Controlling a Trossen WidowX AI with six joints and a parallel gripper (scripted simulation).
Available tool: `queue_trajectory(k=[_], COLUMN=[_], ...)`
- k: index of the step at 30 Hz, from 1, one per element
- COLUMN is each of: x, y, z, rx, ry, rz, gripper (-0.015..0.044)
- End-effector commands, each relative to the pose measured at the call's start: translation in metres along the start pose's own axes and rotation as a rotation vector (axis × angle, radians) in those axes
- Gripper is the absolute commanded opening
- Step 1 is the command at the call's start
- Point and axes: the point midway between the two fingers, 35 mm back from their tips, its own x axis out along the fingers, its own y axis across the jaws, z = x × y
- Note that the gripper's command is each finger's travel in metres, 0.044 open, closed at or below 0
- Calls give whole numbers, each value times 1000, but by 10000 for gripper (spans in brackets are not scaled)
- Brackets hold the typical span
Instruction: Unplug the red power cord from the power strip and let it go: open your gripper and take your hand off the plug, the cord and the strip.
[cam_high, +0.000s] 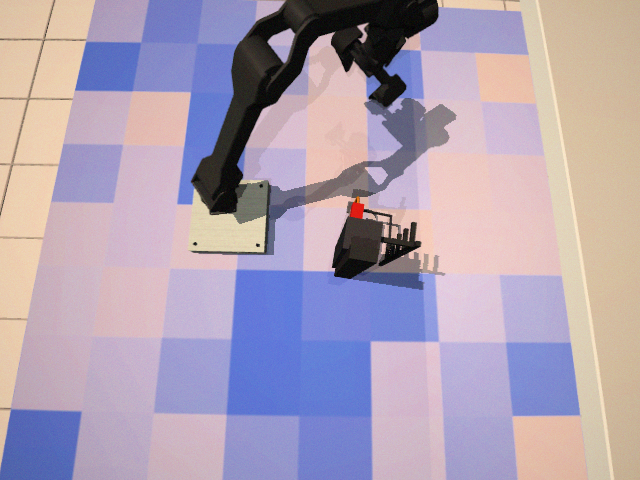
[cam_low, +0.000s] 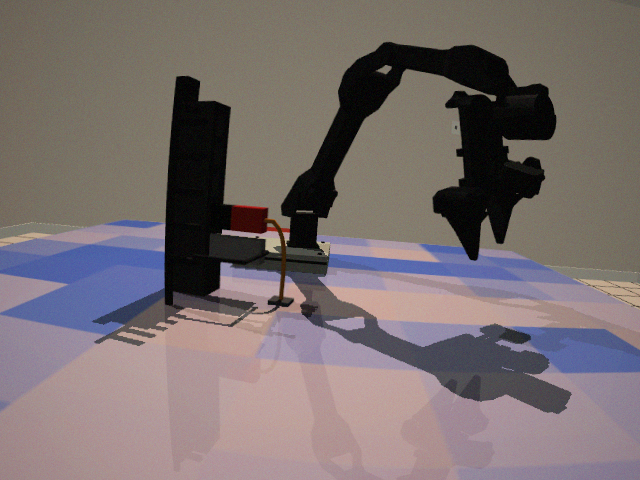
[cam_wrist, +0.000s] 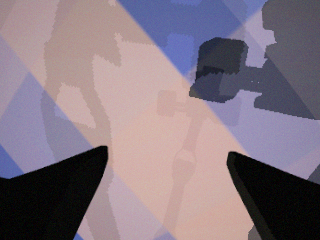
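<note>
The pincer (cam_low: 483, 248) hangs high in the air, its fingers wide apart and holding nothing. It is well away from the red plug (cam_low: 249, 218), which is still stuck in the tall black power strip (cam_low: 193, 191) on the bench (cam_low: 361, 413). I think the reach comes first: swing over, come down, and close on the plug.

Arm (cam_high: 268, 77) top cropped overhead; cord (cam_low: 281, 258) end perhaps indistinct.
</note>
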Motion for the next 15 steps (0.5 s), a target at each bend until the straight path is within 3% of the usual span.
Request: queue_trajectory(k=[1,9,15], x=[-1,-47,-74], y=[-3,-104,-160], z=[-1,-71,-149], rx=[-6,-282,-498], ry=[-1,11,78], rz=[-3,-119,-189], gripper=[374,164,160])
